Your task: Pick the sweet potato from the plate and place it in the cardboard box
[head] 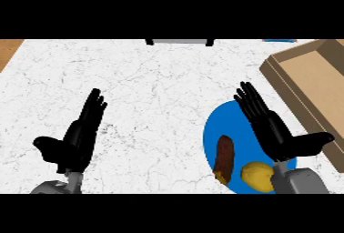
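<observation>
A long reddish-brown sweet potato [225,157] lies on the left part of a blue plate [218,123] at the lower right. A yellow rounded fruit [256,175] sits on the same plate beside it. My right hand [275,132] hovers open over the plate, fingers straight and pointing away, just right of the sweet potato and not touching it. The cardboard box [316,82] stands open at the right edge, behind and right of the plate. At the lower left my left hand [77,136] rests open over the counter, fingers up.
The white marbled counter [154,100] spreads across the view. A dark object [180,42] sits at the far edge in the middle. A strip of wooden floor [8,50] shows at the top left.
</observation>
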Controlling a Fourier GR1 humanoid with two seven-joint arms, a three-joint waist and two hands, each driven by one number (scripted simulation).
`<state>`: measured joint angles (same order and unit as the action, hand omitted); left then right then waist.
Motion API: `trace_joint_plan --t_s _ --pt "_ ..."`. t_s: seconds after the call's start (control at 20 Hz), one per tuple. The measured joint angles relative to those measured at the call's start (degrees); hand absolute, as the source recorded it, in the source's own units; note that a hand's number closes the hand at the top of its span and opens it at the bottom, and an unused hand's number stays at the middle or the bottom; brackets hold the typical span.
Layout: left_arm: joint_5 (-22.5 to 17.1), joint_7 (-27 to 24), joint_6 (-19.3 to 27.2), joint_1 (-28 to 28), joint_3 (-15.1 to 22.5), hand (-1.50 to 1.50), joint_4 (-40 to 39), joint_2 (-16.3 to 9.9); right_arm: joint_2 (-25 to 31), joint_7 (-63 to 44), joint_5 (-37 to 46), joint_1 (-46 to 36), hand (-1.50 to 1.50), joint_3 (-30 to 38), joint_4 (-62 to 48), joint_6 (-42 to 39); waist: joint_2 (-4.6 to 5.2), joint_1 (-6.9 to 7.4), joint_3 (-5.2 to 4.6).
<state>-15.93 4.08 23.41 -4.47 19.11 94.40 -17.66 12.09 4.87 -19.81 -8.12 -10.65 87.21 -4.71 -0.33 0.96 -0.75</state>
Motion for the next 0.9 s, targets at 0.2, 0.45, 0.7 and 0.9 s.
trace_joint_plan --t_s 0.2,0.45,0.7,0.9 --pt "-0.5 -0.3 0.8 0.4 -3.3 0.0 -0.1 -1.1 0.8 -0.3 0.9 5.8 1.5 6.4 2.5 8.5 -0.25 -2.38 0.39" --pt "-1.7 -0.1 1.7 1.4 -6.7 0.0 0.4 -2.3 6.1 -2.2 8.0 16.5 -1.5 15.2 -0.4 21.2 -0.01 -5.34 0.18" --pt "-4.1 1.4 -0.3 0.8 -8.7 0.0 0.5 -3.1 4.7 -0.4 16.4 27.5 -1.5 16.7 7.0 33.2 -0.02 -4.11 0.45" --pt "-4.9 2.0 -2.0 -0.1 -9.6 0.0 0.1 -3.5 8.0 -6.4 23.2 35.1 -1.5 13.4 18.9 34.5 0.13 -2.91 0.49"
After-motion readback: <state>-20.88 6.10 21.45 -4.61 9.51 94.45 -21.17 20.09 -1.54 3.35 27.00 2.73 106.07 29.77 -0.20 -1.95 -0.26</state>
